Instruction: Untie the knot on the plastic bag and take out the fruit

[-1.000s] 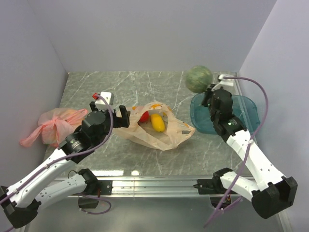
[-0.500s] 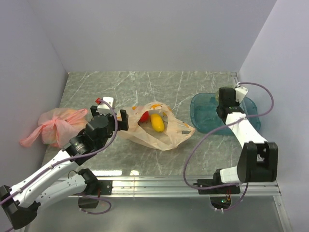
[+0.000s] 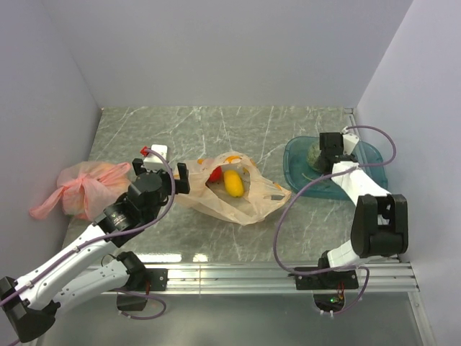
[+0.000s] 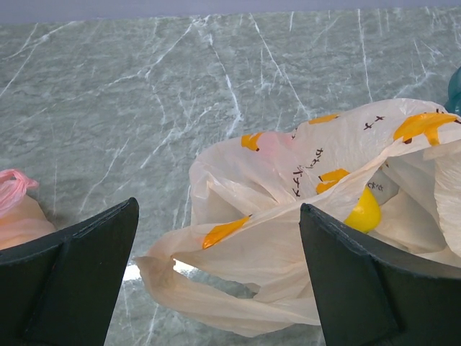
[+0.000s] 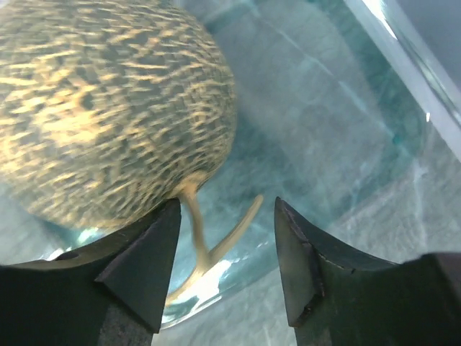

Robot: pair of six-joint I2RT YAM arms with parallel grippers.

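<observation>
Left pincer (image 4: 217, 216): nearest item on my screens. Its jaws are spread wide and grip nothing. The black fingers (image 4: 68, 281) frame the bag's left end from just short of it, low over the table.

Plastic bag (image 3: 248, 202): pale beige, crinkled, with orange print marks. It lies slumped on the grey-green marbled table (image 3: 216, 130) about mid-width, just ahead of the left pincer. I see its mouth gaping open. One handle loop (image 4: 180, 285) lies slack on the table at the bag's near-left corner.

Yellow fruit (image 3: 233, 182): elongated, inside the bag and showing through the open mouth.

Red fruit (image 3: 215, 174): inside the bag, just left of the yellow fruit and partly covered by plastic.

Pink bag (image 3: 83, 189): tied at the top, by the left wall, well apart from the plastic bag.

Right pincer (image 5: 227, 216): jaws parted, holding nothing, lowered over the bowl just beside the melon. The melon's tan stem (image 5: 209, 241) shows in the gap between the fingers. I cannot tell whether it touches them.

Teal bowl (image 3: 371, 169): translucent, at the far right of the table near the right wall.

Melon (image 5: 108, 108): grey-green and netted, resting in the teal bowl. It is blurred in the right wrist view.
</observation>
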